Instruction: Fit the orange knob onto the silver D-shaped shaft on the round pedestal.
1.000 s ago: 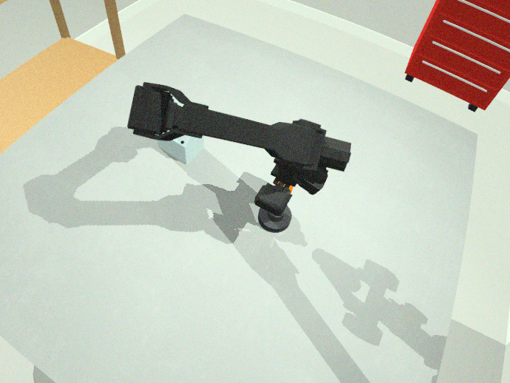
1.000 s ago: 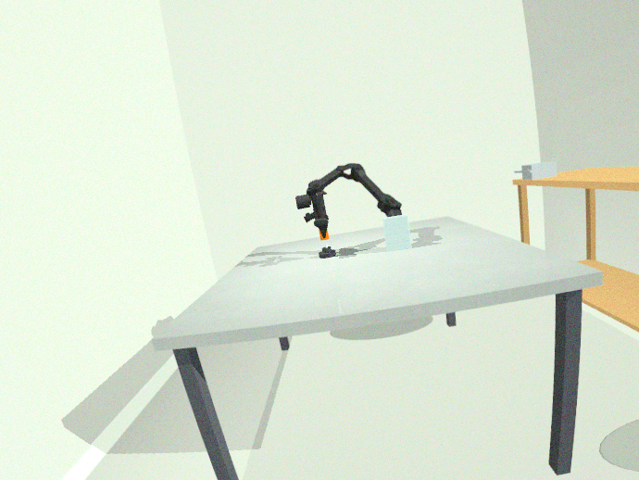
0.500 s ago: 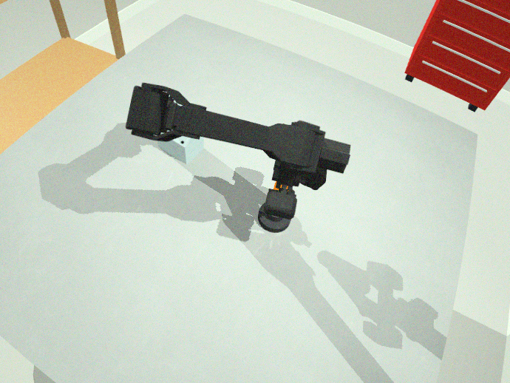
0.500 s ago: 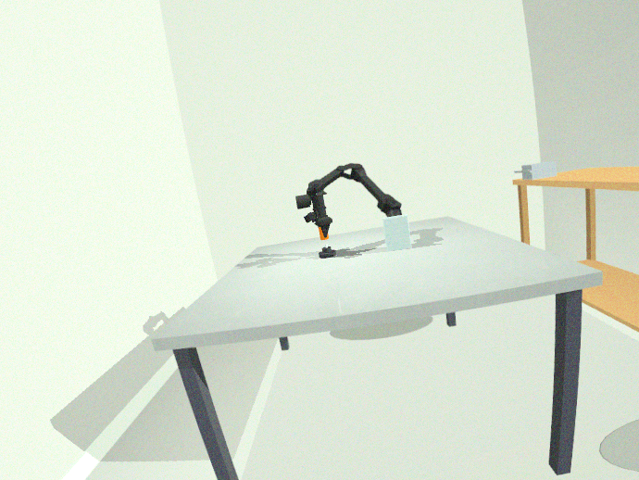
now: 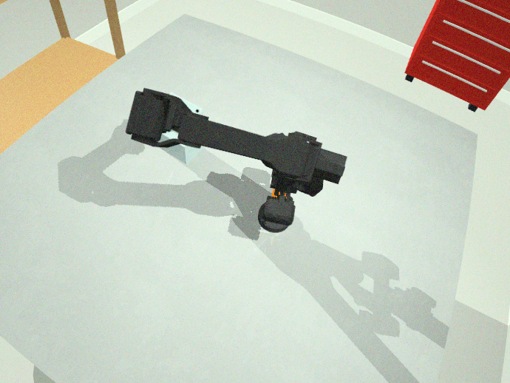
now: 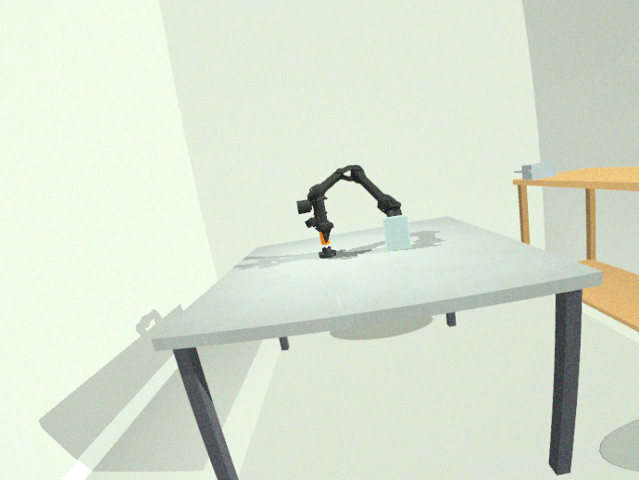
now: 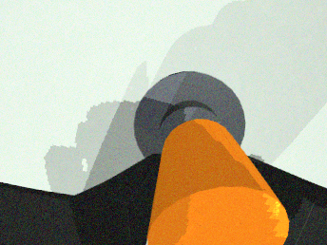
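Observation:
The orange knob (image 5: 273,192) (image 6: 323,240) (image 7: 216,216) is held between the fingers of my gripper (image 5: 280,195) (image 6: 325,239) (image 7: 201,163), which is shut on it. In the wrist view the knob's far end overlaps the near part of the dark round pedestal (image 5: 275,227) (image 6: 327,254) (image 7: 228,100). In the exterior view the knob is above the pedestal, with a small pale gap between them. The silver shaft cannot be clearly made out, so its flat side does not show. The knob's underside and hole are hidden. In the top view the gripper covers much of the pedestal.
The grey table (image 5: 123,288) (image 6: 371,289) carries the arm's pale blue base block (image 5: 187,153) (image 6: 397,233). Arm shadows cross the table around the pedestal. A wooden shelf (image 5: 45,82) (image 6: 608,175) and a red drawer cabinet (image 5: 457,53) stand beyond the table.

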